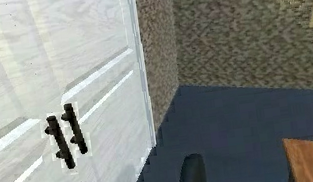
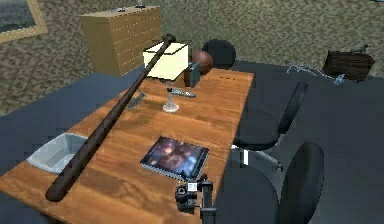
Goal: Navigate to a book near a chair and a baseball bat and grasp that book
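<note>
On the wooden tabletop (image 2: 215, 110) the book (image 2: 175, 157) lay flat between the baseball bat (image 2: 110, 120) and a chair (image 2: 265, 125), near the end effector (image 2: 192, 196). It looked thin, stiff, light and glossy, so an overhanging edge seemed the best hold. The end effector held nothing.

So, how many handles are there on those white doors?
2. The left handle and the right handle stand side by side low on the white doors; none seems hidden.
</note>
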You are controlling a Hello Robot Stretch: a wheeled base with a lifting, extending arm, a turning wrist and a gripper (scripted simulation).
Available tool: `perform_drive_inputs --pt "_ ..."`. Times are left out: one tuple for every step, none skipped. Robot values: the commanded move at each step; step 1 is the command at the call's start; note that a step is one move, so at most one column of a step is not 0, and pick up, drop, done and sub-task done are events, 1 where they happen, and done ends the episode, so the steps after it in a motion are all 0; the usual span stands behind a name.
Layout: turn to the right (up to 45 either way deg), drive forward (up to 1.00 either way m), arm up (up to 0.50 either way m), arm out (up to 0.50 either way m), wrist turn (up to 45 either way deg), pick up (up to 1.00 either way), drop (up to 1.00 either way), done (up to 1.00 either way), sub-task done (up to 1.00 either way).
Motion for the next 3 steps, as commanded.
perform_drive_inputs --pt "0.0 0.00 0.00 0.00 0.0 1.00 0.00 0.00 0.00" --pt "0.0 0.00 0.10 0.00 0.0 0.00 0.00 0.00 0.00" --pt "0.0 0.00 0.00 0.00 0.0 0.00 0.00 1.00 0.00"
